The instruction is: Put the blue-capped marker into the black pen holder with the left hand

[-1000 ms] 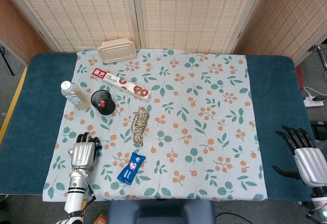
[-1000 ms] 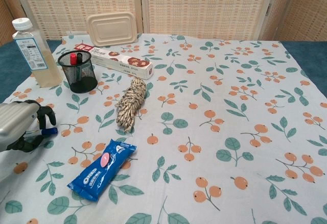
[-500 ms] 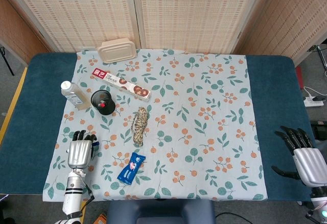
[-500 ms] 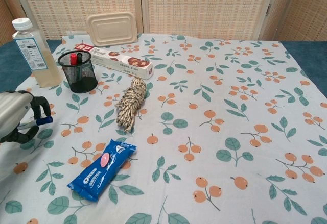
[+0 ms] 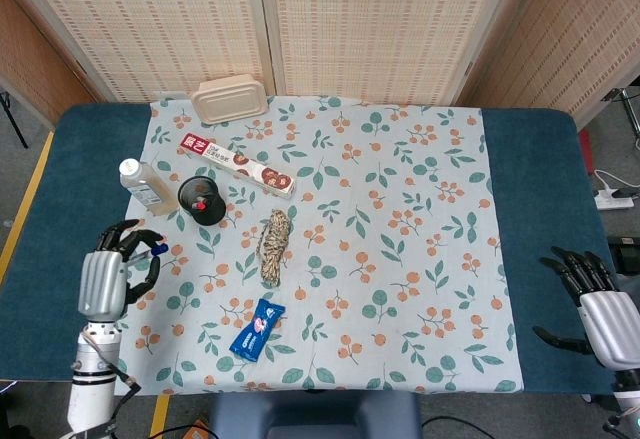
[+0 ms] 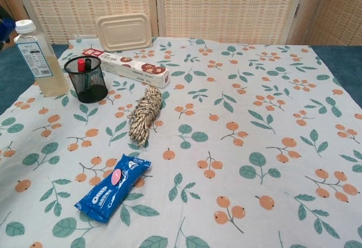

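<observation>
The left hand holds the blue-capped marker in curled fingers, near the black pen holder; the right hand rests open, fingers spread, at the table edge.

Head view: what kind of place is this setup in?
Probably an indoor lab or demo room set up for tabletop tests, not a real home. A floral tablecloth covers a blue-topped table with assorted items like a bottle and rope; woven screens stand behind, and a power strip lies on the floor.
</observation>
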### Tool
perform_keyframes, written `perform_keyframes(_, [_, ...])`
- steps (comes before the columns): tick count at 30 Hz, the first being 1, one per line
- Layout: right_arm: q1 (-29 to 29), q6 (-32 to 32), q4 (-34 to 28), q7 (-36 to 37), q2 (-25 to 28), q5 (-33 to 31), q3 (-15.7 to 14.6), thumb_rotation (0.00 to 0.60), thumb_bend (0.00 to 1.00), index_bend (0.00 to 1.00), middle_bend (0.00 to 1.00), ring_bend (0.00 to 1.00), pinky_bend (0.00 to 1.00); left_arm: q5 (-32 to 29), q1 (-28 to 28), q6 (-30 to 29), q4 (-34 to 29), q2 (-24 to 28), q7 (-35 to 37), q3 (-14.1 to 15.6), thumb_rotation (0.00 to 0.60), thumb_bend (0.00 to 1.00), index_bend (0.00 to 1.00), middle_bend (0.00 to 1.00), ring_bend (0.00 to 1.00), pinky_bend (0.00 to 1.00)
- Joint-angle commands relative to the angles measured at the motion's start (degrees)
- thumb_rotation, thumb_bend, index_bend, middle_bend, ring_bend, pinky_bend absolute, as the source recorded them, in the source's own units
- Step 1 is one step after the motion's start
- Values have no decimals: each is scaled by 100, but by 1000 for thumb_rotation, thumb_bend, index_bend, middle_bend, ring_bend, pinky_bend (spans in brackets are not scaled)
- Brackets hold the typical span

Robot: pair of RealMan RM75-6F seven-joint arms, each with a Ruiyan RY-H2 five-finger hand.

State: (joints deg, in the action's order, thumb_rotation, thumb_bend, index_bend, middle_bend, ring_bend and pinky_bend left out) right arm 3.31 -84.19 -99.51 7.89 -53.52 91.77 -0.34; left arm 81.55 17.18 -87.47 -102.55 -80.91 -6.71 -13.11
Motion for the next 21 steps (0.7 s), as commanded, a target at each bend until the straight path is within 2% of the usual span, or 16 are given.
perform_keyframes(1, [-5,-17,4,22,7,10,0,600,0,170,58,78,52,-223,198,880,-1044,1317,2196,-566,600,405,435,539,209,234])
perform_keyframes(4, [-13,-25,10,1,8,-17,8,600,0,170,58,78,52,-330,523,1775,-940,1852,4351,-915,600,405,447,541,210,235])
perform_keyframes(6, [-16,-23,11,-13,5,-55,20,600,0,170,58,78,52,-321,822,2307,-533,1934,5424,-1063,600,405,456,541,210,239])
perform_keyframes(7, [-18,-21,12,-15,5,-68,23,600,0,170,58,78,52,-297,929,2474,-350,1931,5703,-1082,600,405,459,541,210,242])
perform_keyframes(11, [-35,-42,35,-15,7,-153,58,600,0,170,57,78,53,-229,1436,3036,487,1614,6462,-1079,600,406,465,542,210,249])
perform_keyframes(16, [-42,-12,54,-25,-6,-289,96,600,0,170,58,78,53,-142,2113,3655,1719,1060,7002,-1013,600,405,471,549,210,249])
perform_keyframes(21, [-38,24,40,-131,-29,-364,113,600,0,170,58,78,53,-21,2369,3836,2280,850,7345,-960,600,406,479,560,210,249])
